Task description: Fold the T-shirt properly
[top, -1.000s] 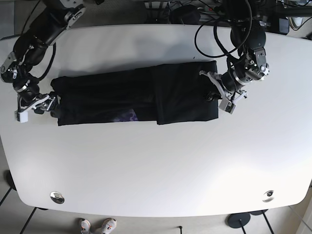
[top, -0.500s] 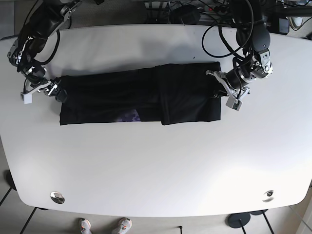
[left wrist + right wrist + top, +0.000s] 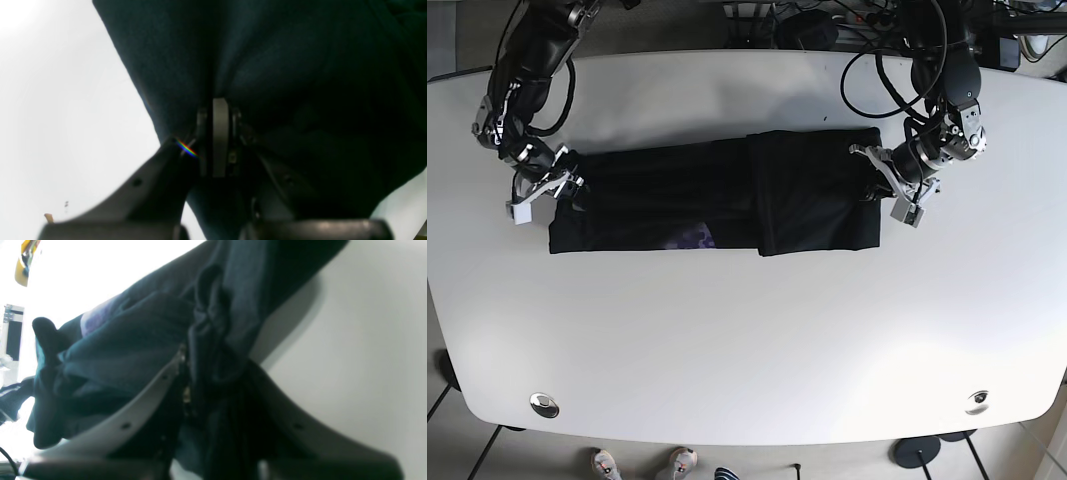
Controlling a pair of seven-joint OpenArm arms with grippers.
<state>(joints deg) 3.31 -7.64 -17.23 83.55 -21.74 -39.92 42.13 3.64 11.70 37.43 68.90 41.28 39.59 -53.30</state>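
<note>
A black T-shirt (image 3: 677, 195) lies stretched across the white table (image 3: 747, 350), its right part folded over in a darker panel (image 3: 812, 190). A purple print (image 3: 692, 237) peeks out at its front edge. My left gripper (image 3: 879, 190) is at the shirt's right edge, shut on the fabric; in the left wrist view (image 3: 218, 106) its jaws pinch the dark cloth (image 3: 300, 66). My right gripper (image 3: 562, 185) is at the shirt's left end, shut on bunched cloth (image 3: 133, 350); it also shows in the right wrist view (image 3: 200, 380).
Cables and equipment (image 3: 827, 25) sit behind the table's back edge. Two round metal fittings (image 3: 544, 404) (image 3: 977, 401) sit in the table's front corners. A person's shoes (image 3: 602, 465) show below the front edge.
My right gripper has moved down and rightward, onto the shirt's left end. My left gripper shifted slightly right and has stayed clamped on the right edge.
</note>
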